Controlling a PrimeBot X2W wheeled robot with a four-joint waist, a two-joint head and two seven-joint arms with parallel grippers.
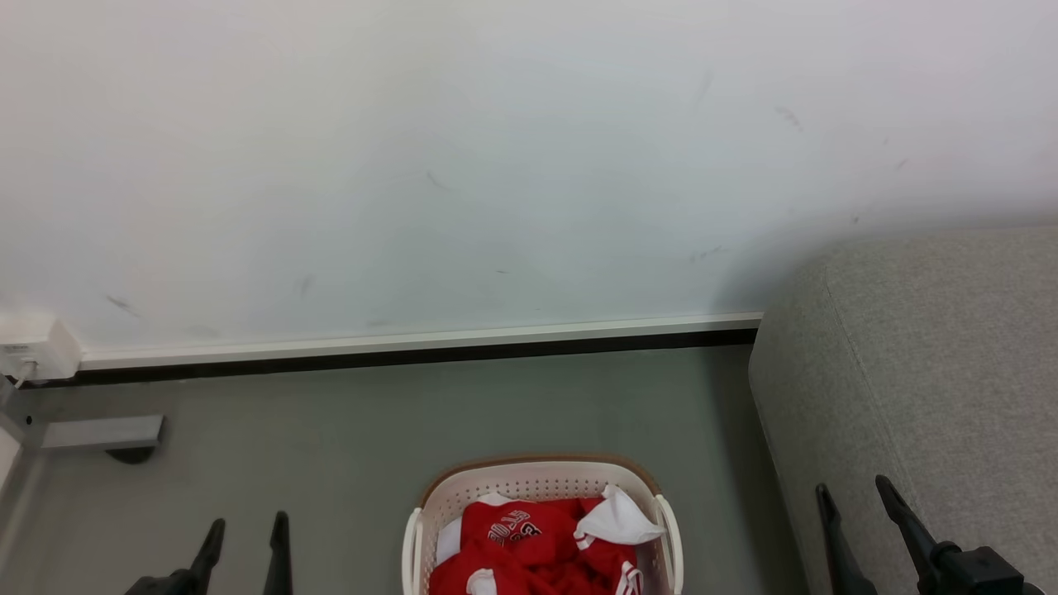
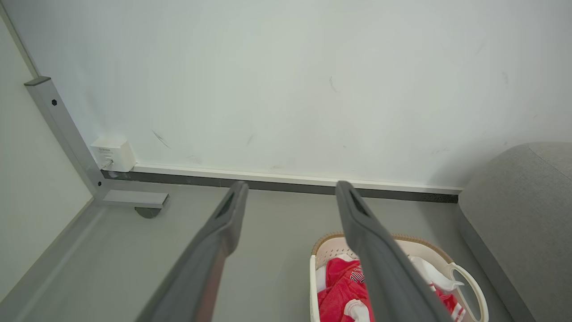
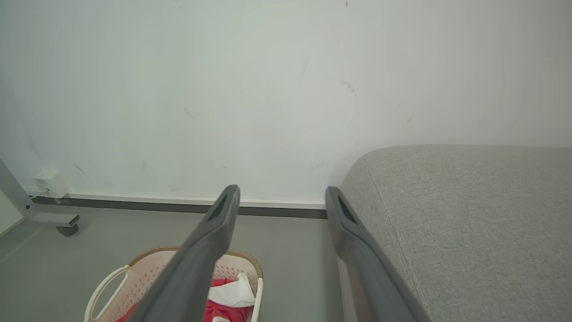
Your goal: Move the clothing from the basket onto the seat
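Step in hand, by my reading: the approach for the first pick. No garment is out of the basket yet.

Left gripper: low at the left of the head view, above bare floor. Jaws are spread wide, with nothing between them and nothing touched. It stands apart from the basket, on its left.

Basket: on the floor at centre, near the sofa's end but not against it. The clothing lies inside as a crumpled red heap with white trim, and a white piece sits on top toward the right rim (dark lettering shows on the red, too small to read).

Right gripper: low at the right, in front of the sofa's end. Jaws are equally wide and empty. I cannot tell whether a finger brushes the fabric.

Sofa: grey, right of the basket, top bare where visible.

Next move calls for one gripper to swing inward and down over the heap, close on a raised fold and lift it clear of the rim. The left arm looks better placed for the grasp. Soft cloth may drag a second piece along.
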